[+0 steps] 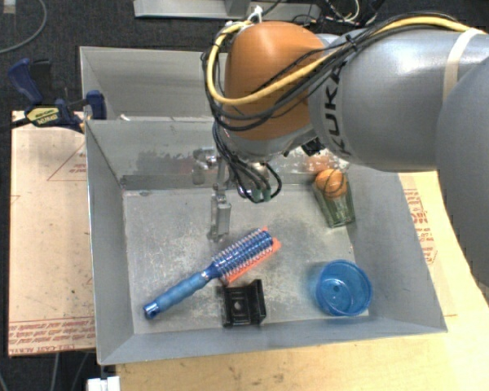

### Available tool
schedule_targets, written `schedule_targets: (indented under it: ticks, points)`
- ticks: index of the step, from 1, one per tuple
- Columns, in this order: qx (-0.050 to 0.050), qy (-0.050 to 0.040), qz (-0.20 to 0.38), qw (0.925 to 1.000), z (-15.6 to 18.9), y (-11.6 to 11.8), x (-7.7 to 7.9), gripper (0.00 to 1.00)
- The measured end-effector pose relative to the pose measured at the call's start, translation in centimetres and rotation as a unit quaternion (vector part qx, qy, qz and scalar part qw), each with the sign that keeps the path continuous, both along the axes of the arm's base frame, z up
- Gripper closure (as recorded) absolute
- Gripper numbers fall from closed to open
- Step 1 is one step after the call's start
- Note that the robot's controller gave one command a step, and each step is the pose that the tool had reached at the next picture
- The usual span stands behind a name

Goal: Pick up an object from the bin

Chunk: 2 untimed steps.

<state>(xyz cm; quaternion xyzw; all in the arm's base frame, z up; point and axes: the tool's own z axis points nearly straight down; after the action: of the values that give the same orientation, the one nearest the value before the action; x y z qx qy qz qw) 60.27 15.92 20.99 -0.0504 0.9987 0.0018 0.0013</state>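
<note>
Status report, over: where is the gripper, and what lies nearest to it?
Gripper over bare bin floor, centre, nothing seen held. Nearest: blue hairbrush, just below it in view. Black block, blue lid, small bottle lie apart, not in the way.

Grey bin (106, 243), scuffed paler in the middle. Just beside the jaws, blue brush (197, 281) with orange-red edge. Past that, black block (243, 304). Farther off, blue round lid (341, 287), greenish bottle (337, 206) capped orange.

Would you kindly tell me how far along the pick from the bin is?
Nothing looks picked yet: the blue hairbrush, black block, blue round lid and bottle all lie on the bin floor. In hand: the tool hangs near the brush's head. Left: grasp and lift.
</note>
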Motion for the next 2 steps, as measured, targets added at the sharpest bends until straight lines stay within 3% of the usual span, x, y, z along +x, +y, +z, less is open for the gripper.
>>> schedule_targets:
  ticks: [1, 2]
  points:
    - [-0.003, 0.0036, 0.085, 0.9964, -0.5, -1.2, -1.1, 0.0]
    - [0.002, -0.0066, 0.058, 0.9983, -2.3, -1.2, -2.5, 0.0]
